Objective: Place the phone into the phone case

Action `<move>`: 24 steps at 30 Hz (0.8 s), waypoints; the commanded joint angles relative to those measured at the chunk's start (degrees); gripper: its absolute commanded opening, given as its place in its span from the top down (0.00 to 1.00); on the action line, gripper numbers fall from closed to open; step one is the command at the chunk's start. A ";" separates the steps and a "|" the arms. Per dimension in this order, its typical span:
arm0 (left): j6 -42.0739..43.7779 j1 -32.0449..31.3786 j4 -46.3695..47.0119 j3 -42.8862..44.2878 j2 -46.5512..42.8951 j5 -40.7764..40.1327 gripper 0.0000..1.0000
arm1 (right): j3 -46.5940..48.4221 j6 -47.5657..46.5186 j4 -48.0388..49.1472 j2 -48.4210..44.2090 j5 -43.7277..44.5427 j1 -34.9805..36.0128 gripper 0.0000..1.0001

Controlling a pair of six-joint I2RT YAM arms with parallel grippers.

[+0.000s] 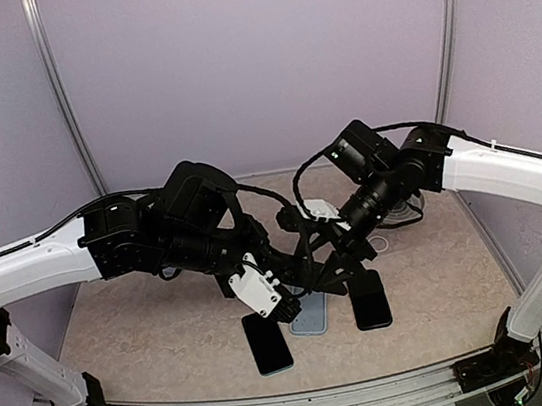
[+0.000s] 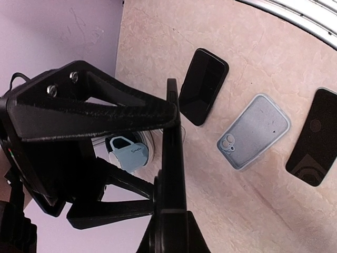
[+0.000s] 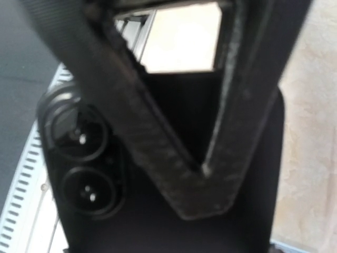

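A light blue phone case (image 1: 309, 313) lies open side up on the table, camera hole showing in the left wrist view (image 2: 254, 132). A black phone (image 1: 267, 343) lies left of it and another black phone (image 1: 369, 298) right of it; both show in the left wrist view (image 2: 311, 138) (image 2: 202, 86). My left gripper (image 1: 292, 283) is shut on a third black phone, above the table just behind the case (image 2: 172, 92). My right gripper (image 1: 346, 271) is opening, its tips (image 3: 210, 197) close over that phone's back (image 3: 253, 221), beside its two camera lenses (image 3: 79, 163). I cannot tell if they touch.
A small blue mug (image 2: 129, 151) sits on a round dish (image 1: 403, 210) at the back right. The metal rail (image 1: 299, 401) runs along the table's near edge. The two arms cross close together over the middle of the table.
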 commanded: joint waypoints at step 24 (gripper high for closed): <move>-52.85 8.56 2.22 11.83 7.53 15.26 1.00 | -25.56 12.20 25.41 -26.61 15.60 -4.19 0.20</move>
